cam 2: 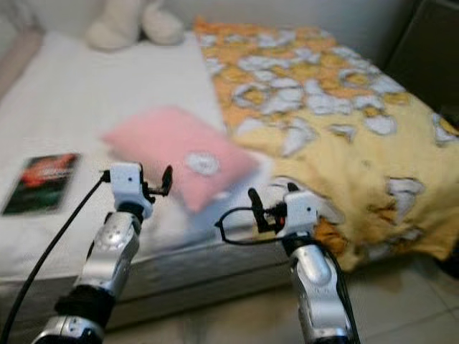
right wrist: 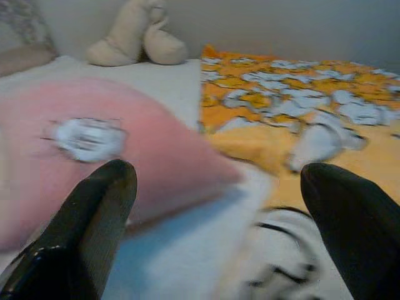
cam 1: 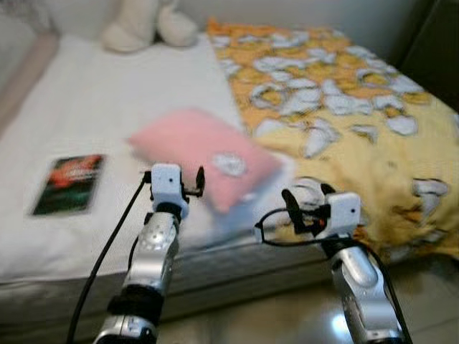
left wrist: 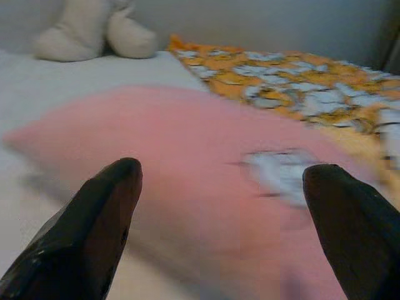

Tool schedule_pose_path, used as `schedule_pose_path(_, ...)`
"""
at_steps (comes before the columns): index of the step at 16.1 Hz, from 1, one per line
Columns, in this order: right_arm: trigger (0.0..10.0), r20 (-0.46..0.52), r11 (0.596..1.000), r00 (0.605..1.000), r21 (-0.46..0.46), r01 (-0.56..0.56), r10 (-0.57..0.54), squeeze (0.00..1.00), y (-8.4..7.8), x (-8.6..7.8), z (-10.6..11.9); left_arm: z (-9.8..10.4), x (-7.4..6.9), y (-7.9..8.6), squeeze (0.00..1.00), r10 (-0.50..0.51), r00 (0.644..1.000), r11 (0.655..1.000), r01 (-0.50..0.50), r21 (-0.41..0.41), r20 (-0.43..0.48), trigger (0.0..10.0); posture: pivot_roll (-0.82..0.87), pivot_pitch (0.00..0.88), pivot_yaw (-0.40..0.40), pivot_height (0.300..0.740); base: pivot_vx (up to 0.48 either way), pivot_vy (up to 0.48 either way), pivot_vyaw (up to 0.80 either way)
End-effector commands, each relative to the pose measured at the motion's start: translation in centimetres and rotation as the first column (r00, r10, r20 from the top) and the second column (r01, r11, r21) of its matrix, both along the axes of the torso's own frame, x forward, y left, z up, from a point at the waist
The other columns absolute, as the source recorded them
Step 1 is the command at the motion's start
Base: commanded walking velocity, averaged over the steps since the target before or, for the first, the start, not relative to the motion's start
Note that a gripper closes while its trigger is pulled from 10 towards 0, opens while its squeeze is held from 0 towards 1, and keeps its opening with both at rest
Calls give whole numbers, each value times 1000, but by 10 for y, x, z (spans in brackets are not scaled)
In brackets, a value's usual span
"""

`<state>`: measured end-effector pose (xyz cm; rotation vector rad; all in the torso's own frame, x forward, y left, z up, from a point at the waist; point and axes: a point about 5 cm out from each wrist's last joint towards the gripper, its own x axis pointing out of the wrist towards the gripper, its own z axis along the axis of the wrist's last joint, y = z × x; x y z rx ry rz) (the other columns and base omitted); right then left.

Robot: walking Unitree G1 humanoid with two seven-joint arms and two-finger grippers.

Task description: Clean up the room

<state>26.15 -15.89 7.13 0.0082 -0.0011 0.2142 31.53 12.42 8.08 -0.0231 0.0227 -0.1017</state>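
A pink pillow (cam 1: 204,154) with a white patch lies on the white sheet near the bed's front edge, blurred in every view. My left gripper (cam 1: 176,178) is raised just in front of its near left side, open, with the pillow (left wrist: 187,144) showing between its fingers (left wrist: 106,206). My right gripper (cam 1: 308,197) is held at the pillow's near right corner, also open, with the pillow (right wrist: 156,162) to one side of its gap and nothing held.
A dark book (cam 1: 69,184) lies on the sheet at the left. A cream plush toy (cam 1: 147,25) sits at the head of the bed. A yellow-orange patterned blanket (cam 1: 344,107) covers the right half. Tiled floor (cam 1: 287,319) lies below the mattress edge.
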Motion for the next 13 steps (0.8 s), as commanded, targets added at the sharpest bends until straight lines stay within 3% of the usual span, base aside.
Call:
schedule_pose_path(1,10000,16,1000,1000,-4,15,-15,1000,-7,4,4,8,3,-9,0,-39,999,999,39,4,30,10000,-29,0,-6,740,289,-379,0)
schedule_pose_path(5,10000,-11,998,999,-51,37,-37,1000,-11,9,3,10,4,-7,0,-14,999,999,12,42,52,10000,-30,0,-11,740,204,-293,0)
schedule_pose_path(6,10000,-15,997,999,-59,45,-46,400,-12,9,2,10,4,-7,0,-9,999,998,6,63,49,10000,-30,0,-12,740,0,0,0)
schedule_pose_path(7,10000,-22,997,999,-68,43,-44,0,-13,10,1,13,3,-10,0,-41,998,998,38,50,57,10000,-30,0,-12,740,0,0,0)
schedule_pose_path(13,10000,-15,998,999,-55,43,-44,0,-13,14,3,18,10,-5,0,15,998,1000,-16,12,69,10000,-33,0,-13,740,480,0,0)
